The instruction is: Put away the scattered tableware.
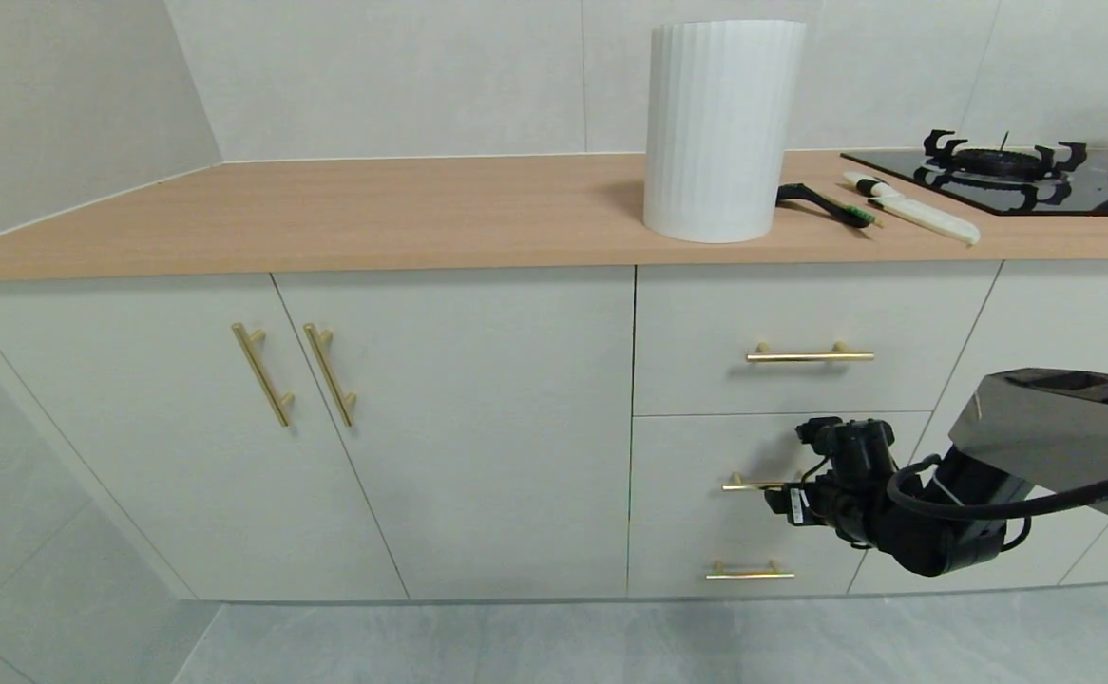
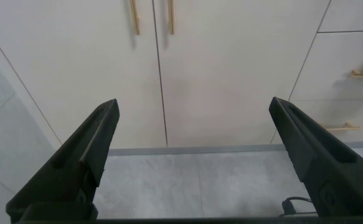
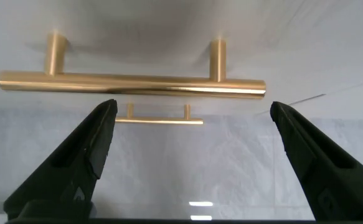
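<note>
**Pincer Nears Drawer, Tableware Lies Out**

Lower right in the head view, the right pincer [image 3: 192,109], spread wide, hovers at the middle drawer's brass bar handle [image 3: 131,84]. The left pincer [image 2: 193,102] is spread too. The white-handled knife [image 1: 915,211] and black-handled utensil [image 1: 820,201] lie on the wooden table [image 1: 373,209], upper right. The bar looks not yet between the fingers, so closing now could miss or slip off.

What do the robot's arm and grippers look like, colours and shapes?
The right arm is grey with black rounded joints, a thick black cable looping beside it and a small white label near the right gripper. It and the left gripper each have two flat matte black fingers tapering to wedge tips.
</note>
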`<state>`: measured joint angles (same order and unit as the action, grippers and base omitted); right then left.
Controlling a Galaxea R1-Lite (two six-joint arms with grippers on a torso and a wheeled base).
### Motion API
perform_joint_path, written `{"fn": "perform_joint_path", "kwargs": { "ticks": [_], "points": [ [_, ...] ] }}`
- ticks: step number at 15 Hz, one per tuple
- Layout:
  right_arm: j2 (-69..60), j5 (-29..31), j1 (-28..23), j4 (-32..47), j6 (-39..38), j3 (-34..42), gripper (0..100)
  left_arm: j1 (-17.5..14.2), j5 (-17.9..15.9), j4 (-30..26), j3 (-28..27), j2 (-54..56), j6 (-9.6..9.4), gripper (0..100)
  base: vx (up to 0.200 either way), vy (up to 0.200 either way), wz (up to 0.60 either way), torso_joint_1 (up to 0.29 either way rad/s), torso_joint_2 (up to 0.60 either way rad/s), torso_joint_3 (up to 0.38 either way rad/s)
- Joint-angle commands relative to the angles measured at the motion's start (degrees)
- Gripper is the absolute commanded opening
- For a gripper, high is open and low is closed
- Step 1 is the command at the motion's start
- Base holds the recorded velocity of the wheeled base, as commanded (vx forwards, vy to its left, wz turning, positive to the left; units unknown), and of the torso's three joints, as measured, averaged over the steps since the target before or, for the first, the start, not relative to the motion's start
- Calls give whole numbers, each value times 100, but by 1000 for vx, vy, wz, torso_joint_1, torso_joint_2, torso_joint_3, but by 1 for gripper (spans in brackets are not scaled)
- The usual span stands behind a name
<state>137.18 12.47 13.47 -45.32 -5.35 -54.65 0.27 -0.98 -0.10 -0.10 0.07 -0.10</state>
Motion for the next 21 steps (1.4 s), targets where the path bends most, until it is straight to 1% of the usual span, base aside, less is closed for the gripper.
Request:
{"fn": "perform_joint_path", "kwargs": {
  "ticks": [1,5,7,10,13,18,19,21],
  "points": [
    [-236,-17,15,-38,-10,60,100,0,1,1,1,-7,1,100,0,0,0,0,0,0],
    [-148,-43,15,-126,-124,-28,100,0,1,1,1,-7,1,100,0,0,0,0,0,0],
    [81,-25,6,-187,-133,-230,100,0,-8,1,1,-7,1,100,0,0,0,0,0,0],
    [169,-34,-11,-117,-124,-309,100,0,1,1,1,-7,1,100,0,0,0,0,0,0],
    [230,-34,-11,226,-115,-450,100,0,-8,1,1,-7,1,100,0,0,0,0,0,0],
    [265,-34,6,402,-71,-441,100,0,1,1,1,-7,1,100,0,0,0,0,0,0],
    [239,-52,6,674,-62,-468,100,0,-8,1,1,-7,1,100,0,0,0,0,0,0],
    [221,-157,6,709,-62,-468,100,0,1,1,1,-7,1,100,0,0,0,0,0,0]
  ]
}}
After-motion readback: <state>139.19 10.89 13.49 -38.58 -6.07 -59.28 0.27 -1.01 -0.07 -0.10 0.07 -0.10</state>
